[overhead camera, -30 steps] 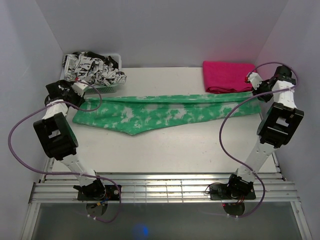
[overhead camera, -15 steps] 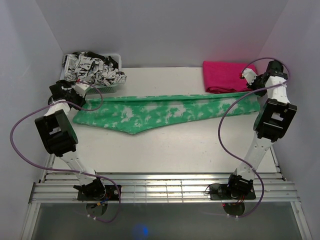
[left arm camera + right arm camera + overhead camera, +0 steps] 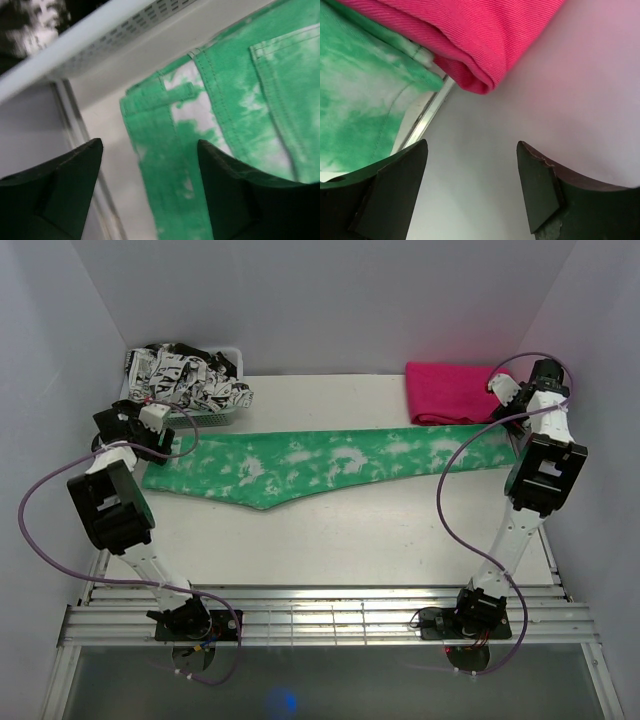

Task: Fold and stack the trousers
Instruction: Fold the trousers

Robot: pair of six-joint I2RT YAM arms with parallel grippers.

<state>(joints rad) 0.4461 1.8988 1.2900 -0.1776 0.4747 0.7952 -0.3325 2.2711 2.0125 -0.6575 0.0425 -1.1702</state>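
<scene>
Green tie-dye trousers (image 3: 320,465) lie flat, folded lengthwise, across the table from left to right. Their waistband end (image 3: 165,100) sits under my left gripper (image 3: 150,428), which hangs open above it (image 3: 149,145) with nothing between its fingers. My right gripper (image 3: 507,400) is open and empty too (image 3: 472,145), beside the leg end (image 3: 360,100) near the right wall. Folded pink trousers (image 3: 455,390) rest at the back right, their folded edge (image 3: 470,35) just past the green hem.
A white basket (image 3: 215,418) holding crumpled black-and-white clothes (image 3: 185,380) stands at the back left, its perforated wall (image 3: 100,45) close behind the left gripper. White walls enclose the table on three sides. A metal rail (image 3: 320,615) runs along the near edge.
Both grippers have opened and let go of the green trousers, which have settled flat on the table. The right gripper has shifted slightly toward the back.
</scene>
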